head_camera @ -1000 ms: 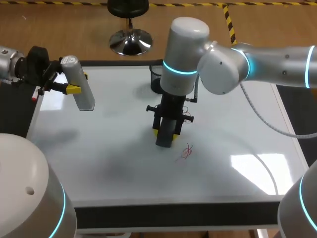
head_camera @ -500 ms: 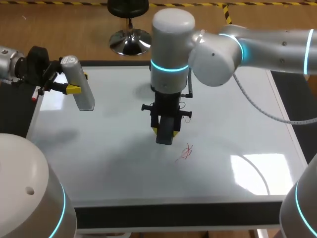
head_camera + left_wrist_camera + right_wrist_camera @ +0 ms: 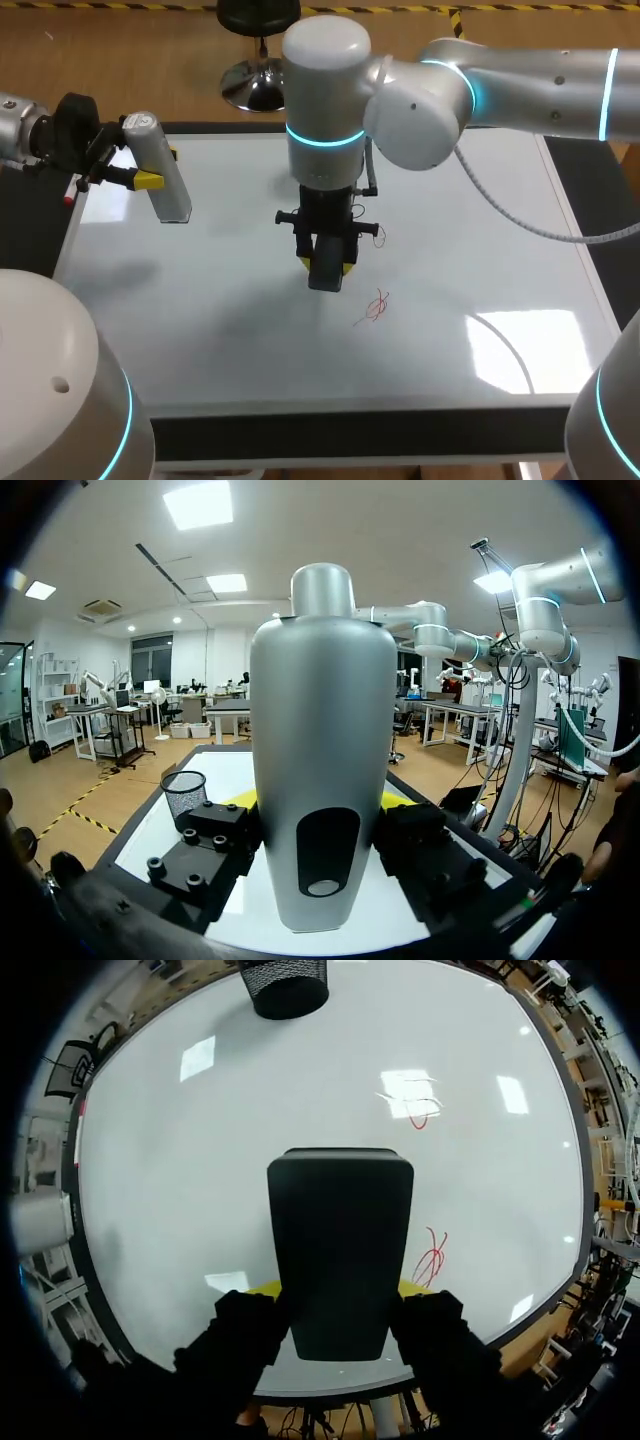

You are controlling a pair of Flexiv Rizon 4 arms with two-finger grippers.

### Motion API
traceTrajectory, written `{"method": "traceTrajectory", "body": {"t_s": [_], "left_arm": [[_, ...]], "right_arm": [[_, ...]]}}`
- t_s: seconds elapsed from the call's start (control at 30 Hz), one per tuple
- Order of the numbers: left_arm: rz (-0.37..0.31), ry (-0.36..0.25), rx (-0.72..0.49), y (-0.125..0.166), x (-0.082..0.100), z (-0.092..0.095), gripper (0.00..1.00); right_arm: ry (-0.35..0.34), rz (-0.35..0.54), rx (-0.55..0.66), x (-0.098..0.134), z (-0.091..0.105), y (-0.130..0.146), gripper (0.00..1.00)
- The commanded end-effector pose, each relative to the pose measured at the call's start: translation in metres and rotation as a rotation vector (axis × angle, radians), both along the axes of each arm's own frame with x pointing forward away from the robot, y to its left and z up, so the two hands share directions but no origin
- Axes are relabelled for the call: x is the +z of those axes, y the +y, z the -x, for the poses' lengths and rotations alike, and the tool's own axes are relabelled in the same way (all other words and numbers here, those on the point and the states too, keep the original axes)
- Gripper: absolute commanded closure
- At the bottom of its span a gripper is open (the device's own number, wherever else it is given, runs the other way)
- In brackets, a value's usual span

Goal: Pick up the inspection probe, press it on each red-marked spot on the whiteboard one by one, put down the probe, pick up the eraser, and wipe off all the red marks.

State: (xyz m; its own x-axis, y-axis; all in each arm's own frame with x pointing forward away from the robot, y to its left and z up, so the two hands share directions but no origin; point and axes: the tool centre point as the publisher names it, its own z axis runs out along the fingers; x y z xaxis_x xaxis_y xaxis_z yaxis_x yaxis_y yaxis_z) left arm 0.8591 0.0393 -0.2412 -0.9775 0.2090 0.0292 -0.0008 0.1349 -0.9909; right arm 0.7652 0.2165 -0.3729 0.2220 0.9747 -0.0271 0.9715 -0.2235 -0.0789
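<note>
Glossy white whiteboard (image 3: 200, 300) covers bench, bright light patches reflected on it. Right jaws: clamped on black rectangular eraser (image 3: 340, 1250), yellow tips pinching both sides, mid-board, pointing down. Cannot tell if eraser touches board. Red scribble mark (image 3: 377, 307) just beside eraser, toward near edge. Second red mark (image 3: 418, 1110) ahead of eraser. Left jaws: gripping silver bottle-shaped inspection probe (image 3: 322, 780) at board's far-left corner. Black mesh cup (image 3: 285, 985) at far edge.

The whiteboard (image 3: 200, 330) bears two red marks (image 3: 377, 307) — and a black mesh cup (image 3: 285, 985) at its far edge.
</note>
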Motion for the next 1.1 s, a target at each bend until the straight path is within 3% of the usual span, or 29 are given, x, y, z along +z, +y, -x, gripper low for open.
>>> {"method": "traceTrajectory", "body": {"t_s": [0.03, 0.4, 0.6, 0.9, 1.1], "left_arm": [[0.002, -0.001, -0.003, 0.001, 0.0, -0.001, 1.0], [0.002, -0.001, -0.003, 0.001, 0.0, -0.001, 1.0], [0.002, -0.001, -0.003, 0.001, 0.0, -0.001, 1.0], [0.002, -0.001, -0.003, 0.001, 0.0, -0.001, 1.0], [0.002, -0.001, -0.003, 0.001, 0.0, -0.001, 1.0]], "right_arm": [[-0.001, -0.001, 0.001, 0.001, 0.0, -0.001, 1.0], [0.016, -0.04, -0.011, 0.003, 0.011, -0.023, 1.0], [0.003, -0.093, 0.005, 0.015, 0.027, -0.041, 1.0], [0.033, -0.177, 0.101, 0.015, 0.051, -0.067, 1.0], [0.046, -0.164, 0.079, 0.023, 0.068, -0.088, 1.0]]}}
